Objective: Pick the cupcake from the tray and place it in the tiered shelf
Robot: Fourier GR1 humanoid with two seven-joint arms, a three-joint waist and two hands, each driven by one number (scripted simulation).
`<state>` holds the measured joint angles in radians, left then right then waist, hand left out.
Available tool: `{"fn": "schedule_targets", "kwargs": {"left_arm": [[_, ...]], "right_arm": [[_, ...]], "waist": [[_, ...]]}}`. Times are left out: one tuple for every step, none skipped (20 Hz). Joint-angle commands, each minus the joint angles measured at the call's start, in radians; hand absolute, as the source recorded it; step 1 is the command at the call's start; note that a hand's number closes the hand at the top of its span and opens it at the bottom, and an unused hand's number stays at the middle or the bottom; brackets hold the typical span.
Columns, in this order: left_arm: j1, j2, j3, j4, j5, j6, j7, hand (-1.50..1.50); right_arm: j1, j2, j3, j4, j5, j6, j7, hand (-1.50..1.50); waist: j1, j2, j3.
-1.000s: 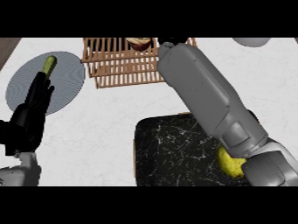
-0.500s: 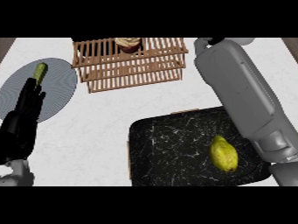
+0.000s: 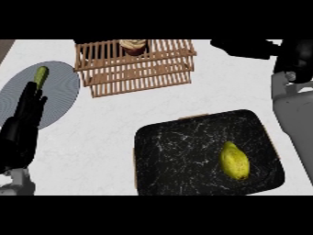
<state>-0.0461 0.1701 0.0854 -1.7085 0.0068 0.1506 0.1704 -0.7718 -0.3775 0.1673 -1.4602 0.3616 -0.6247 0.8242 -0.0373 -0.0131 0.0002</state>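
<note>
- Cupcake [image 3: 134, 46]: sits on the top level of the wooden tiered shelf [image 3: 135, 66], at the far side of the white worktop [image 3: 104, 133].
- Black marbled tray [image 3: 206, 153]: carries only a yellow-green fruit [image 3: 234, 160], possibly a mango.
- My left hand [image 3: 23, 128]: fingers straight, released, lying over the grey plate [image 3: 57, 87], which bears a green vegetable [image 3: 41, 75].
- My right hand [image 3: 254, 48]: at the far right; I cannot tell how its fingers stand.
- No legible writing on anything.

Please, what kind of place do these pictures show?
Probably a kitchen counter: a pale marbled counter top carries a wooden tiered shelf with a cupcake on it, a dark marble tray holding a yellow-green fruit, and a grey plate.
</note>
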Motion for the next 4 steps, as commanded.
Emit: {"fn": "schedule_targets", "kwargs": {"left_arm": [[-0.041,0.000,-0.004,0.026,-0.015,0.004,0.013,0.00],[0.002,0.013,0.037,0.053,0.037,-0.043,-0.057,0.00],[-0.007,-0.001,0.016,0.044,0.007,-0.021,-0.043,0.00],[-0.033,-0.014,-0.005,0.065,0.000,-0.021,-0.033,0.00]], "right_arm": [[0.206,-0.101,-0.056,-0.235,-0.066,0.077,-0.007,-1.50],[0.190,-0.090,-0.041,-0.307,-0.036,0.087,0.073,-1.50],[0.225,-0.112,-0.084,-0.319,-0.073,0.112,0.021,-1.50],[0.251,-0.120,-0.115,-0.327,-0.101,0.130,0.021,-1.50]], "waist": [[0.010,0.007,0.000],[0.018,0.007,-0.001],[0.024,0.009,0.000],[0.025,0.010,0.000]]}}
